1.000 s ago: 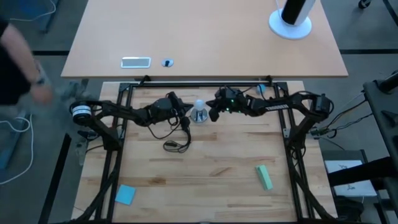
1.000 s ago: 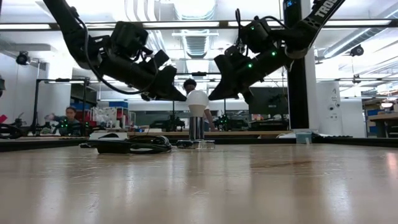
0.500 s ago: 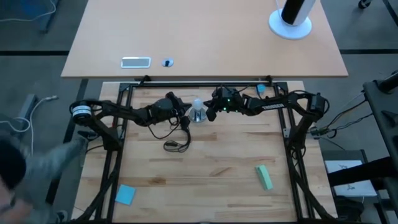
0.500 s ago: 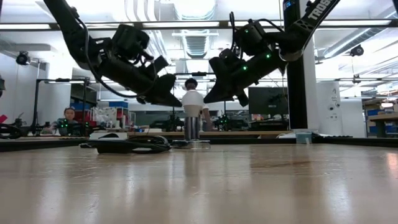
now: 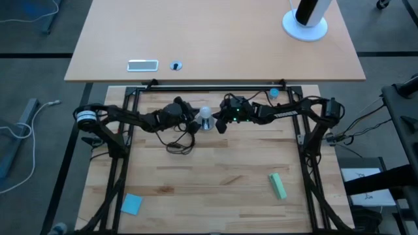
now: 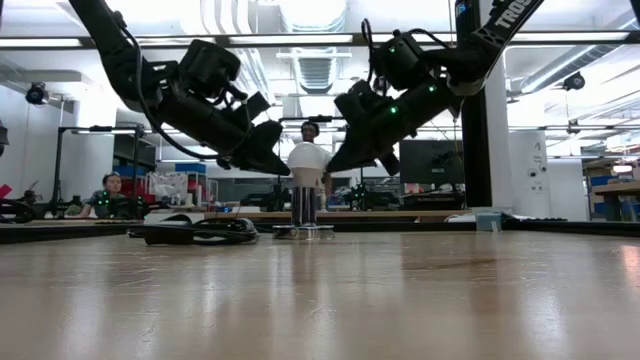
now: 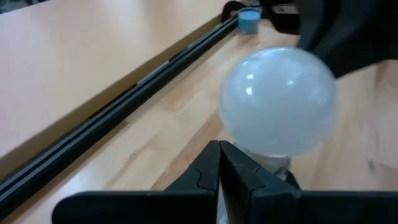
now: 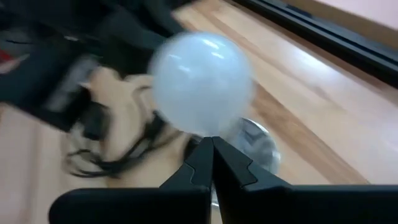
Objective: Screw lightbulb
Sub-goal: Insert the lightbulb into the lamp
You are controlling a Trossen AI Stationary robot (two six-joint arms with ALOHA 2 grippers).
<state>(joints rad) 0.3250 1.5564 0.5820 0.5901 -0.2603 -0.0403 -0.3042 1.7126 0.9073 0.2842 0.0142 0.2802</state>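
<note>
The frosted-white lightbulb (image 5: pixel 206 114) stands upright with its screw base in the round silver socket (image 6: pixel 304 205). The socket rests on the wooden table near the far edge, and its black cord (image 5: pixel 179 145) trails off to the left. My left gripper (image 6: pixel 285 168) is shut and slants down at the bulb from the table's left. My right gripper (image 6: pixel 331 168) is shut too and slants down at it from the right. The two tips stand on opposite sides of the bulb, just under its round part. My left gripper lays its shut fingertips (image 7: pixel 219 149) against the bulb's lower left side (image 7: pixel 249 146), where the globe narrows, slanting down from the table's left. My right gripper presses its shut fingertips (image 8: pixel 211 144) against the bulb's lower right side (image 8: pixel 199 132), slanting down from the right. The bulb stays upright in the socket.
A small blue cap (image 5: pixel 273 93) sits at the far rail on the right. A green block (image 5: pixel 277 185) and a blue pad (image 5: pixel 131 203) lie toward the near edge. A black frame rail (image 5: pixel 209 88) runs along the far edge. People sit in the room behind (image 6: pixel 110 190).
My right gripper has gone toward the table's left and slightly down. The bulb with its socket has slid a little to the left along the table, staying upright, and the cord has shifted with it. A person at the left has gone out of the high view.
</note>
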